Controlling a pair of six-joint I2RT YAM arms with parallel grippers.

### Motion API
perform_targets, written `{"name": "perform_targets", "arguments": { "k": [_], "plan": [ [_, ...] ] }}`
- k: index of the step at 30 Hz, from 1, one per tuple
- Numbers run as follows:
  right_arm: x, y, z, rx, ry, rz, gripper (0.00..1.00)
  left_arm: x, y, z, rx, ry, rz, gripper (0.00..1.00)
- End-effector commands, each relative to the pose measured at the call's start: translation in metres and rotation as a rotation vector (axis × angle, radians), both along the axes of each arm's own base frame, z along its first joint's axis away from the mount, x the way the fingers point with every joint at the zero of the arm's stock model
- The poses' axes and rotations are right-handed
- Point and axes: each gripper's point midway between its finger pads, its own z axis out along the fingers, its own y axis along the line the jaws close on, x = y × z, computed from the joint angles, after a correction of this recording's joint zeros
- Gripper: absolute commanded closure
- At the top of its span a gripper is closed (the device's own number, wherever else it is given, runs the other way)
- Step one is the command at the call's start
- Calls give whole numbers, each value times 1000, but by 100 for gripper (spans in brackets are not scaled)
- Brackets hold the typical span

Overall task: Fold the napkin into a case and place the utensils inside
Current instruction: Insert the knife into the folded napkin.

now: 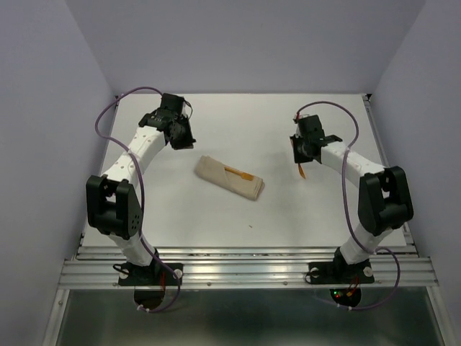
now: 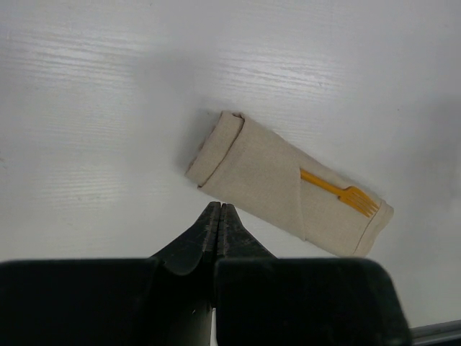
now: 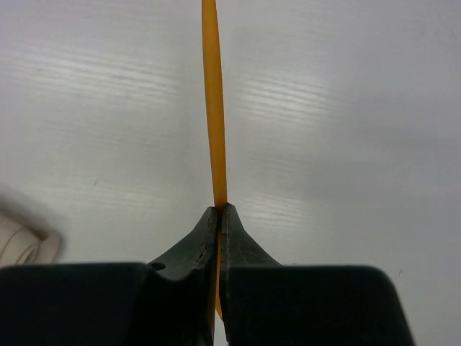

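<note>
- The case (image 1: 229, 178) is a narrow tan-beige oblong of layered cloth. It lies slantwise near the middle of the table (image 1: 216, 223), running from far left to near right.
- In the left wrist view the case (image 2: 266, 173) shows a rolled end, and a diagonal fold crosses its body.
- An orange fork (image 2: 342, 193) is tucked under that fold. Its tines lie bare on the cloth near the case's right end.
- The second orange utensil (image 3: 212, 108) is well apart to the right, off the cloth, seen edge-on as a thin strip.
- The right gripper (image 3: 220, 209) pinches that strip between its pressed fingers.
- The left gripper (image 2: 220, 205) hangs at the far left, fingers pressed together on nothing.
</note>
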Motion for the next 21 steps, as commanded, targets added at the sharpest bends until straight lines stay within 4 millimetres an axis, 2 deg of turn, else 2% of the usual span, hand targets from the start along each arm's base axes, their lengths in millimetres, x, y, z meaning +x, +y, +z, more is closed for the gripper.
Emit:
{"name": "perform_targets", "arguments": {
  "k": [1,3,8,14,18,21],
  "plan": [
    [-25,22,30,-31,-61,135,99,6,6,-6,-26,-12,11,96],
    [-35,33,36,-27,-74,219,99,6,10,-12,-36,1,17,96],
    [-68,82,45,-6,-111,563,99,6,24,-31,-49,43,49,96],
    [-87,118,47,-88,-130,752,99,5,30,-43,-54,62,60,96],
    [-96,132,41,-166,-107,823,99,4,29,-59,-60,102,54,96],
    [-99,143,39,-182,-104,871,99,3,27,-65,-68,111,52,96]
  ]
}}
